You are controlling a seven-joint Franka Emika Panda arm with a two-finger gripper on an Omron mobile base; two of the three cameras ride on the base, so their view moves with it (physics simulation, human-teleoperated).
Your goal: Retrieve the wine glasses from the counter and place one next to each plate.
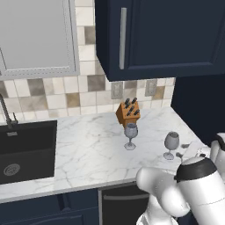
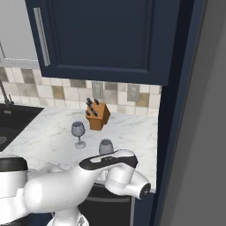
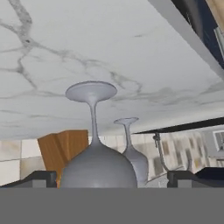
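Two glasses are stood upright on the counter (image 1: 88,149), the near glass (image 1: 171,144) at about four o'clock from the far glass (image 1: 130,135), with a knife block (image 1: 128,112) behind. The gripper (image 3: 107,178) is held wide apart, inverted, and the near glass's bowl sits just ahead of the fingertips (image 3: 41,178), unclamped, ready to be grasped.

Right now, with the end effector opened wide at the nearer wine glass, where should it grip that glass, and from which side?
Grip the nearer wine glass around its rounded bowl, coming in level from the counter's front edge. It stands upright on a thin stem, and the open end effector still has its fingers just short of the bowl. The other wine glass and the knife block stand behind, so the front looks unobstructed.
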